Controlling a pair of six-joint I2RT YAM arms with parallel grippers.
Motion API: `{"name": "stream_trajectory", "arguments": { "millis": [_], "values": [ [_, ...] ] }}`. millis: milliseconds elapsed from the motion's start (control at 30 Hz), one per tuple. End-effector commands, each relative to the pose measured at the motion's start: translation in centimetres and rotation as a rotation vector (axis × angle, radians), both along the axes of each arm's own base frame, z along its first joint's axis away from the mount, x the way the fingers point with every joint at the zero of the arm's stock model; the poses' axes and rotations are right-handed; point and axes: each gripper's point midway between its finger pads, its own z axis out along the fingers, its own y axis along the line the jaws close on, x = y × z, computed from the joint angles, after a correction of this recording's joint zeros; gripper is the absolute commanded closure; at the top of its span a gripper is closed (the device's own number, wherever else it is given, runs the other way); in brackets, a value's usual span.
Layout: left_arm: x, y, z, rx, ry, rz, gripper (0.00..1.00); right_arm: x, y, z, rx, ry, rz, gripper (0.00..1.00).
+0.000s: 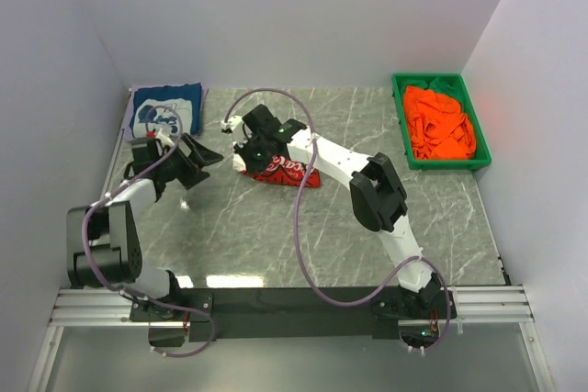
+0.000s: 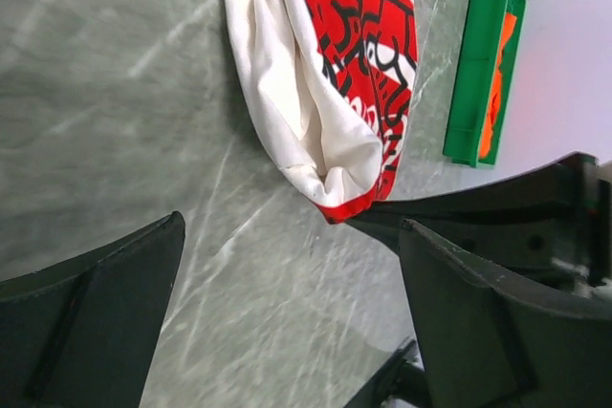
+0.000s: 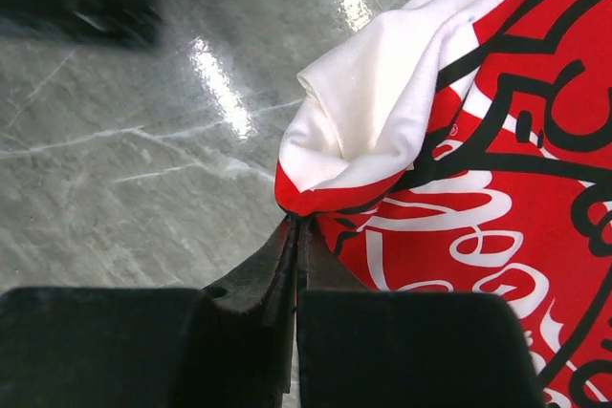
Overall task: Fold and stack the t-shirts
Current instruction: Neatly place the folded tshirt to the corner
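A red t-shirt with white print [image 1: 285,172] lies bunched near the table's middle; its white inside shows in the left wrist view [image 2: 316,93] and the right wrist view [image 3: 459,188]. My right gripper [image 1: 241,151] is shut on the shirt's left corner [image 3: 298,205], its jaws pressed together. My left gripper [image 1: 209,159] is open and empty just left of that corner, jaws wide above bare table [image 2: 287,303]. A folded navy t-shirt with white graphic [image 1: 165,112] lies at the back left. Orange t-shirts [image 1: 439,123] fill the green bin.
The green plastic bin [image 1: 401,117] stands at the back right, also seen in the left wrist view [image 2: 483,64]. White walls close in the marble table on three sides. Cables loop from both arms over the table.
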Motion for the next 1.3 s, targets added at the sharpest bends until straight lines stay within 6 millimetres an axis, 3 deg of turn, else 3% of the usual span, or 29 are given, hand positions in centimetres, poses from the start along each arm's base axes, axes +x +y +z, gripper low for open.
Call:
{"name": "stream_trajectory", "arguments": {
  "millis": [0,133,200,233,367,433,467,733,1000,1267],
  "values": [
    [2.5,-1.8,1.1,-0.086,-0.057,0.049,0.01,0.4,0.7,4.7,0.114,-0.034,0.005,1.00],
    [4.5,-3.5,0.3,-0.130,-0.028,0.084,0.01,0.3,0.8,4.8,0.127,-0.021,0.007,1.00],
    [5.3,-4.6,-0.8,-0.159,0.017,0.094,0.01,0.2,0.9,4.9,0.134,-0.018,0.008,1.00],
    [5.7,-4.5,-2.2,-0.169,0.067,0.124,0.00,0.1,1.0,4.8,0.137,-0.013,0.013,1.00],
    [6.5,-6.8,-3.6,-0.199,0.107,0.112,0.00,0.1,1.0,4.5,0.136,-0.005,0.014,1.00],
    [7.5,-7.3,-3.6,-0.213,0.115,0.128,0.01,0.2,1.1,4.3,0.133,-0.006,0.010,1.00],
    [7.8,-7.4,-4.5,-0.210,0.135,0.144,0.01,0.2,1.0,4.2,0.133,-0.005,0.005,1.00],
    [9.5,-10.1,-5.3,-0.277,0.151,0.145,0.01,0.4,1.4,3.0,0.127,0.019,-0.006,1.00],
    [10.0,-11.1,-7.4,-0.216,0.242,0.157,0.34,3.0,2.1,3.4,0.150,-0.028,-0.104,1.00],
    [10.6,-11.3,-7.0,-0.182,0.234,0.170,0.32,4.0,2.3,2.8,0.156,-0.043,-0.150,1.00]
  ]
}}
